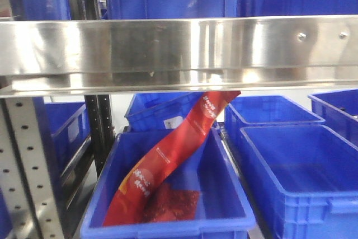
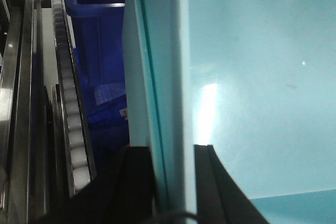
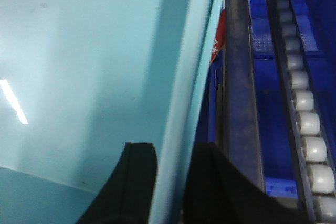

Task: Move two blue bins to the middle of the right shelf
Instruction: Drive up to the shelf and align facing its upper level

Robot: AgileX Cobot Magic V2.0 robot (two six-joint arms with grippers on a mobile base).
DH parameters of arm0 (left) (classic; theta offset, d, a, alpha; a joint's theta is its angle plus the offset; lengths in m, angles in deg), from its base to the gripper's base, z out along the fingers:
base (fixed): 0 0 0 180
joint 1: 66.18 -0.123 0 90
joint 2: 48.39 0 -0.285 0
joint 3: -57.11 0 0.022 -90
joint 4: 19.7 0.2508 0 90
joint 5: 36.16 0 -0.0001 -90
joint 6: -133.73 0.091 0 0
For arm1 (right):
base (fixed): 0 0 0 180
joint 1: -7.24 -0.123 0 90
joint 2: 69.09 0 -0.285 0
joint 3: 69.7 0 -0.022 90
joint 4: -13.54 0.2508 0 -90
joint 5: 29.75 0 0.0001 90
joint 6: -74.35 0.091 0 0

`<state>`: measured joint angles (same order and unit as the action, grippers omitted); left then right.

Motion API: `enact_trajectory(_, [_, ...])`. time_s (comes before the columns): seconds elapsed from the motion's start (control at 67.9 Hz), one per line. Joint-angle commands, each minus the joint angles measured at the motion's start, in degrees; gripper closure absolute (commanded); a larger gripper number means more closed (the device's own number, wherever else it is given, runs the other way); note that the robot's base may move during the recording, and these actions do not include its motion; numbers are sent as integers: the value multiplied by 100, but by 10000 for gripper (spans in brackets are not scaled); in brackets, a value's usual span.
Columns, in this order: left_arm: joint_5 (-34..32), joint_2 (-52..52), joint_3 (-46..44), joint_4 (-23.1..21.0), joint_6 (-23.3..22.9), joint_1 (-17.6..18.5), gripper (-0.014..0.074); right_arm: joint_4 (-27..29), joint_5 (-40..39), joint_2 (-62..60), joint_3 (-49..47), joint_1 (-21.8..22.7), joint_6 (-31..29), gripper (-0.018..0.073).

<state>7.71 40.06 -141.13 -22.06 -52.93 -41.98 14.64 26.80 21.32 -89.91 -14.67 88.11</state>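
The left gripper (image 2: 173, 182) had its two black fingers (image 2: 137, 182) pressed on either side of the thin rim of a pale turquoise plastic bin wall (image 2: 252, 77); the right gripper (image 3: 173, 187) clamped a matching pale rim (image 3: 79, 77) the same way. Only the wrist views showed this grasp; the front view showed neither claw, so whether both held one bin could not be told. Beyond the fingers ran white roller tracks (image 2: 71, 103); past them, dark blue bins (image 2: 100, 40), blurred. The front view alone showed a polished steel shelf beam (image 1: 179, 48), deep blue open crates (image 1: 302, 166) beneath, and a long red printed packet (image 1: 168, 160) leaning in the nearest crate (image 1: 224, 194).
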Motion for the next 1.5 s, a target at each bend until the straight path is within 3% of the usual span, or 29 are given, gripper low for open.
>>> enact_trajectory(0.0, [-617, -144, -130, -98, 71, 18, 707, -111, -343, -108, -88, 19, -107, 712])
enact_trajectory(1.487, [-617, -144, -130, -98, 71, 18, 707, -111, -343, -108, -88, 19, -107, 712])
